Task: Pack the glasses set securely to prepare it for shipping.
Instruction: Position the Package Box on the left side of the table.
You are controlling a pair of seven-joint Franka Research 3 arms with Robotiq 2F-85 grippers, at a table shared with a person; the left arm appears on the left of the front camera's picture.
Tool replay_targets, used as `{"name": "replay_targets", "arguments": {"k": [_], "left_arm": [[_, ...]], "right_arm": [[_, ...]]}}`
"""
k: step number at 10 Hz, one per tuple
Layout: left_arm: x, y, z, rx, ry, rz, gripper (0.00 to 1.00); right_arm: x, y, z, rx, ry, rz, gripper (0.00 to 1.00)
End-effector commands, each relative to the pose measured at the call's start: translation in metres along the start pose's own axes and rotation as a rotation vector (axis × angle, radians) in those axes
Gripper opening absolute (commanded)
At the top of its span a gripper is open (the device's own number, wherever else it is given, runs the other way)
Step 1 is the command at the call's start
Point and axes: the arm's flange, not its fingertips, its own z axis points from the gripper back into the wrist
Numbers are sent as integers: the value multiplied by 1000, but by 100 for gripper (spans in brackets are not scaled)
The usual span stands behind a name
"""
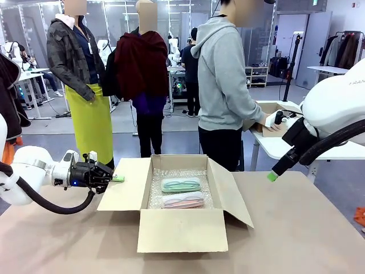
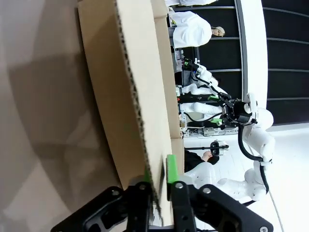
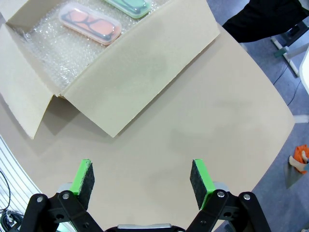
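The two cases of the glasses set lie side by side on bubble wrap inside an open cardboard box (image 1: 182, 231). The mint-green case (image 1: 180, 184) (image 3: 128, 7) is farther back and the pinkish-red case (image 1: 182, 200) (image 3: 89, 23) nearer the front. My left gripper (image 1: 117, 178) (image 2: 158, 176) is shut on the outer edge of the box's left flap (image 1: 126, 185) (image 2: 130, 87), the cardboard pinched between its green pads. To the right of the box, above the table, my right gripper (image 1: 272, 176) (image 3: 142, 178) hangs open and holds nothing, just past the right flap (image 3: 140, 72).
The box's front, back and right flaps are spread outward. A person (image 1: 225, 85) in a grey hoodie stands at the far side, hands at a smaller carton on a white side table (image 1: 274, 145). Bare tabletop (image 1: 302, 228) lies right of the box.
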Motion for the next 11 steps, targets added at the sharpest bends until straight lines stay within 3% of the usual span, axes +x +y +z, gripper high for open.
{"name": "replay_targets", "arguments": {"k": [1, 3, 4, 10, 11], "left_arm": [[-2, -3, 2, -47, -6, -25, 0], [-1, -5, 0, -53, 0, -21, 0], [0, -5, -4, 2, 28, -14, 0], [0, -1, -1, -10, 5, -1, 3], [3, -8, 17, -10, 8, 31, 3]], "right_arm": [[3, 2, 0, -9, 8, -19, 100], [3, 2, 0, -9, 8, -19, 100], [3, 2, 0, -9, 8, -19, 100], [3, 2, 0, -9, 8, -19, 100], [3, 2, 0, -9, 8, -19, 100]]}}
